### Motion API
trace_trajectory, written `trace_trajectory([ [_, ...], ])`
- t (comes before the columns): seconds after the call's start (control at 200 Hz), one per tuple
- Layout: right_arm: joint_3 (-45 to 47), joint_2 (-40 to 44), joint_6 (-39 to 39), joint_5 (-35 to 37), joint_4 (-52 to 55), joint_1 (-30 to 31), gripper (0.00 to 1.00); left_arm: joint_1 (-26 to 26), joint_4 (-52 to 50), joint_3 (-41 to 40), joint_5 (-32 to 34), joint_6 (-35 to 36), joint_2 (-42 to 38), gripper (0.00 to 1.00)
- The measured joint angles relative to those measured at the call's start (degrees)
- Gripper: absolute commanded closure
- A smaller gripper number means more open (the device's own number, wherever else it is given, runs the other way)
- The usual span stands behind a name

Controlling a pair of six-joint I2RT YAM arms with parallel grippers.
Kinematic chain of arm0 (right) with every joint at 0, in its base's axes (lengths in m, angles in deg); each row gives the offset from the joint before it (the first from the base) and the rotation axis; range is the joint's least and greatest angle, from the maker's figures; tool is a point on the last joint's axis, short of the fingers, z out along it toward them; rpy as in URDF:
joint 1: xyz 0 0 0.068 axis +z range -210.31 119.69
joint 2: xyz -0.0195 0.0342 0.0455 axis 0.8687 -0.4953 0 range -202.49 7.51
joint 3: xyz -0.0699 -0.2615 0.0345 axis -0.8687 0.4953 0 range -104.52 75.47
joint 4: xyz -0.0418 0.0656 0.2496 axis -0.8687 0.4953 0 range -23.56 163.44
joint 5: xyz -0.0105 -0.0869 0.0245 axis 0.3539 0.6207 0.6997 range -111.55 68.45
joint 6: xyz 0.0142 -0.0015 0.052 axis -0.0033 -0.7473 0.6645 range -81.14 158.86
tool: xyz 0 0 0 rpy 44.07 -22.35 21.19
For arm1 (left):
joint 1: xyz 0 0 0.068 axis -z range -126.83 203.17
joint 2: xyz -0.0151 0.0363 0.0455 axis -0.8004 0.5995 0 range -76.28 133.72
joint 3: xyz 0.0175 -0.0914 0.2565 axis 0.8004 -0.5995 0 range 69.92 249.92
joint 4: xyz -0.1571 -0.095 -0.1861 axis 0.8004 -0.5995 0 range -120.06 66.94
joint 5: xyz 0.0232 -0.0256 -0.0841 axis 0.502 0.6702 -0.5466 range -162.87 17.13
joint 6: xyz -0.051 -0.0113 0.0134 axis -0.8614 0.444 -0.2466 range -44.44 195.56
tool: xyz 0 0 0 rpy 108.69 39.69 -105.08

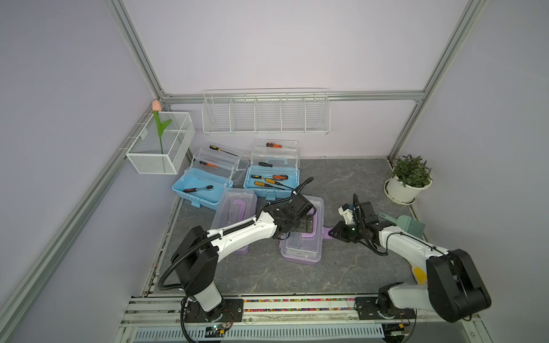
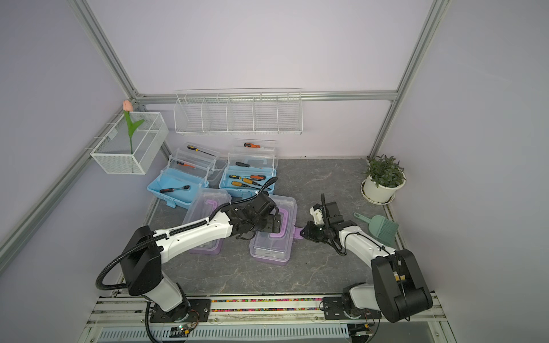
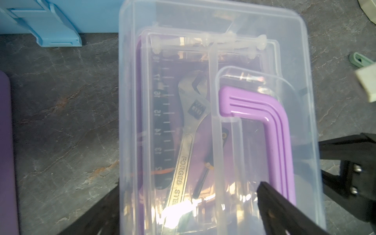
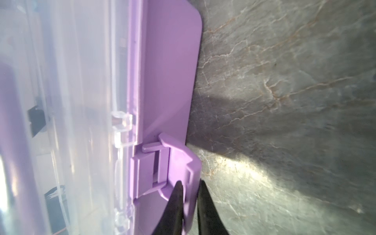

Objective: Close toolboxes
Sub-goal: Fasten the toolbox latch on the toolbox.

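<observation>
Four toolboxes on the grey marbled surface (image 1: 341,267). A light-blue plastic toolbox (image 1: 214,196) sits far left w/ a second light-blue toolbox (image 1: 267,192) just right of it, both open, clear tiered trays fanned up. Nearer is the left purple toolbox (image 1: 234,205), clear lid down, latch hidden by the arm. The right purple toolbox (image 1: 301,249) is mid-surface, clear lid down, w/ its purple hinged plastic latch (image 4: 177,160) sticking out on the right side, not yet snapped. The right tool (image 4: 191,188) pinches that latch's free edge, tips nearly together w/ the flap btw them. The left tool (image 1: 301,227) is over the lid by the purple ribbed carry handle (image 3: 270,126), jaws spread wide, holding nothing; can't tell if it presses down. My read on handling: the box is light, thin, smooth plastic, so it prob. slides when the latch is pushed & needs bracing from above. The lid looks flexy, so press near the latch-side rim, not mid-panel. A steel adjustable wrench (image 3: 189,130) inside adds a little weight low down. The latch is small, stiff & slippery: hold the outer edge, swing it up over the lid lip, push till it seats; a pinch could slip off. On the blue ones the trays hang on thin clear link arms, prob. fragile, & the loose screwdrivers (image 1: 273,177) may roll, so push at the top lid's edge, not the arms.
</observation>
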State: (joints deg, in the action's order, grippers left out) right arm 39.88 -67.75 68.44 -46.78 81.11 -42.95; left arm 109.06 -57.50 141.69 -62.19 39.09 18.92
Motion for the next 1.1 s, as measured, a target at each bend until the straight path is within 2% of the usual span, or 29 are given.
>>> trace_trajectory([
  [0.4, -0.6, 4.9, 0.1, 1.4, 3.5, 0.0, 0.83, 0.4, 0.0, 0.0, 0.5, 0.0, 0.0, 0.02],
  [0.46, -0.6, 5.3, 0.4, 0.9, 3.5, 0.0, 0.78, 0.4, 0.0, 0.0, 0.6, 0.0, 0.0, 0.02],
  [0.53, -0.6, 5.6, 0.7, -0.8, 2.7, 0.0, 0.65, 0.4, 0.0, 0.0, 0.6, 0.0, 0.0, 0.01],
  [0.605, -0.6, 5.6, 1.7, -2.9, 1.2, 0.0, 0.60, 0.5, 0.0, 0.0, 0.7, 0.0, 0.0, 0.02],
  [1.1, -0.5, 8.4, 3.5, -7.5, -2.1, 0.0, 0.61, 1.0, -0.7, 0.7, 1.5, -0.2, 0.3, 0.02],
])
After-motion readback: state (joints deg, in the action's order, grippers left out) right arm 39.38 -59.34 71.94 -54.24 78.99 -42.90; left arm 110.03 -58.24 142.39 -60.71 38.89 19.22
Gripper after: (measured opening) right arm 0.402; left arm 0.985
